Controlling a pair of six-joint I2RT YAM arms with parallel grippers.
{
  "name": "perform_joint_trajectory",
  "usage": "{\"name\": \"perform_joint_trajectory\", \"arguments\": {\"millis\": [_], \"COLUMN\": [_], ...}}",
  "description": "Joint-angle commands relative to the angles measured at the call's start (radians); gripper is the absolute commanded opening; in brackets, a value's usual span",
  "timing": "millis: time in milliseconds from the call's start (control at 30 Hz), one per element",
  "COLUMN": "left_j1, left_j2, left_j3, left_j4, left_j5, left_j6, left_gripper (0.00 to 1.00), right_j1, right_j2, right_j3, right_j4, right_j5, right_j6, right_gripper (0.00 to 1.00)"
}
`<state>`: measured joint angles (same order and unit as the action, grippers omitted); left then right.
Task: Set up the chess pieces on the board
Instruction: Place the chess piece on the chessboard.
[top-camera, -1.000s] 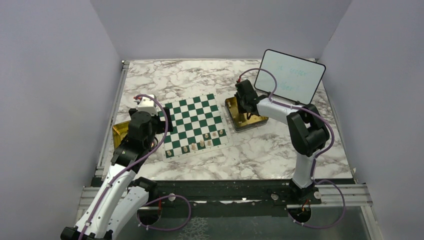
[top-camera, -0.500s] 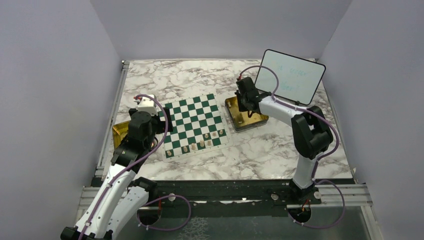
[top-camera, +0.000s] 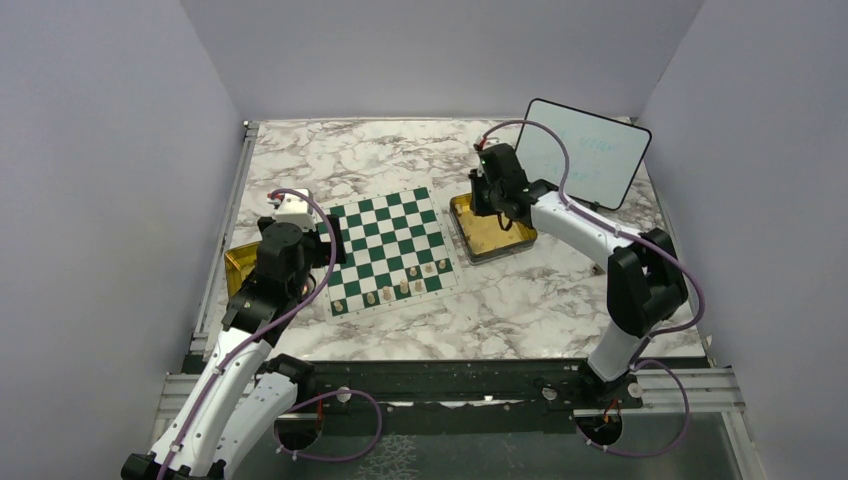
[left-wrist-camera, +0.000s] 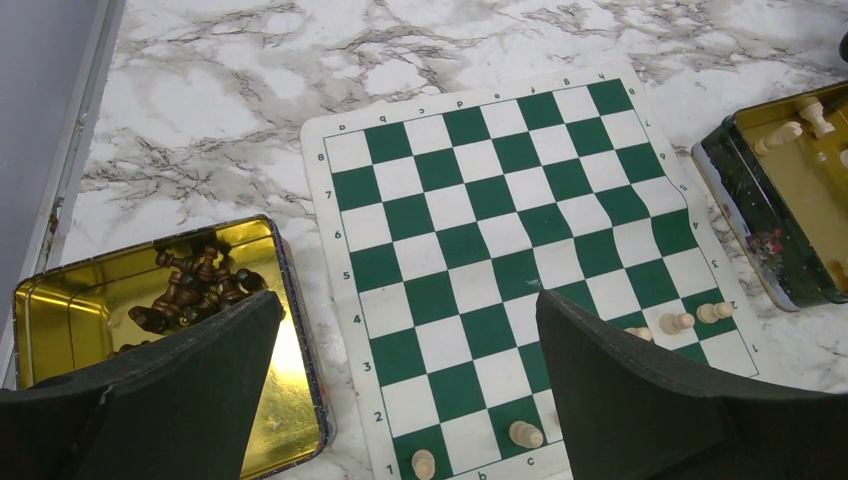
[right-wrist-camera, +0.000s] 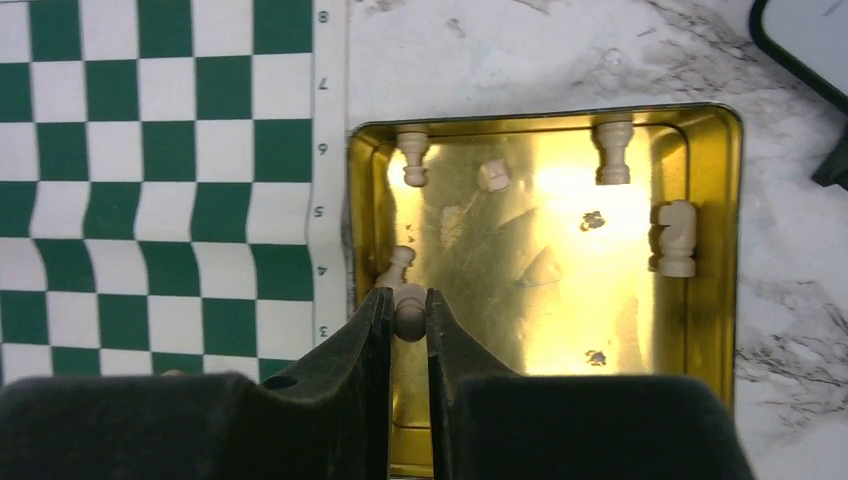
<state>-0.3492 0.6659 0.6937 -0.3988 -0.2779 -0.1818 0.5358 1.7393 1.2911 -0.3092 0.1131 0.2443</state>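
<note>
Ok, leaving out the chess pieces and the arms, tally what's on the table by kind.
Tins: 2
Board: 1
Whiteboard: 1
Total: 4

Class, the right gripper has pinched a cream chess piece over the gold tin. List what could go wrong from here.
1. The right gripper holds the small cream chess piece only by its rounded top, at the fingertips; it may twist or slip in transit.
2. On the green-and-white checkered board, other cream pieces stand close together in the near rows; setting this one down might topple a neighbour.
</note>
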Motion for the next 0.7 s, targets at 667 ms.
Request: {"name": "perform_joint_trajectory", "arguments": {"millis": [667], "left_j1": [-0.005], "left_j2": [-0.01], "left_j3": [0.012], "left_j4": [0.011], "left_j5": [0.007], "left_j6": [0.01], "left_gripper": [0.99], "right_j1": [0.357], "right_j2": [0.105], "right_j3": [0.138], "right_j4": [0.0], "right_j5": [-0.011], "right_j6": [0.073], "right_gripper": [0.15]}}
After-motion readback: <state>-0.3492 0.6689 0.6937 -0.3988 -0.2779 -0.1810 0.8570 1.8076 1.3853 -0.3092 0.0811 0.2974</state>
